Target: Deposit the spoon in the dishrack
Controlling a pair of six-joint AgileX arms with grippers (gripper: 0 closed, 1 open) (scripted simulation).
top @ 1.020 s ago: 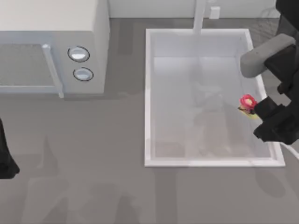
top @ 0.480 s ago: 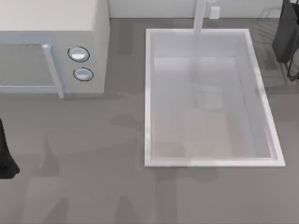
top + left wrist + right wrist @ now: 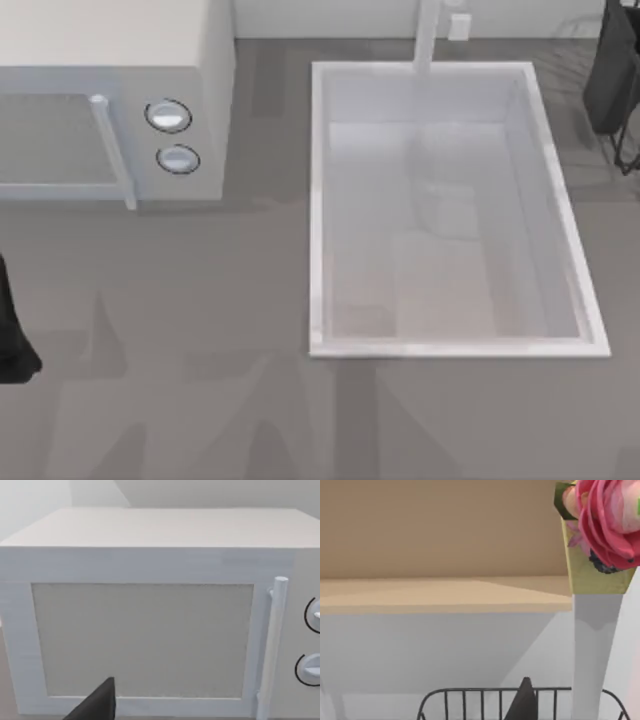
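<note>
the carry step is in hand: the right gripper (image 3: 526,700), jaws seemingly clamped on the spoon (image 3: 600,545), holds it above the dishrack (image 3: 470,700) at the table's far right, so next comes lowering and release; left arm (image 3: 12,335) parked.

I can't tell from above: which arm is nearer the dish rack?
Right. Its arm is at the table's far right edge, with the wire rack just beyond its tool; the left arm sits parked at the left edge.

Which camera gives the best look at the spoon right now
The right wrist view: the spoon hangs close to the lens, pink head, yellow neck and white handle, above the dishrack. The top and left wrist views add no detail.
</note>
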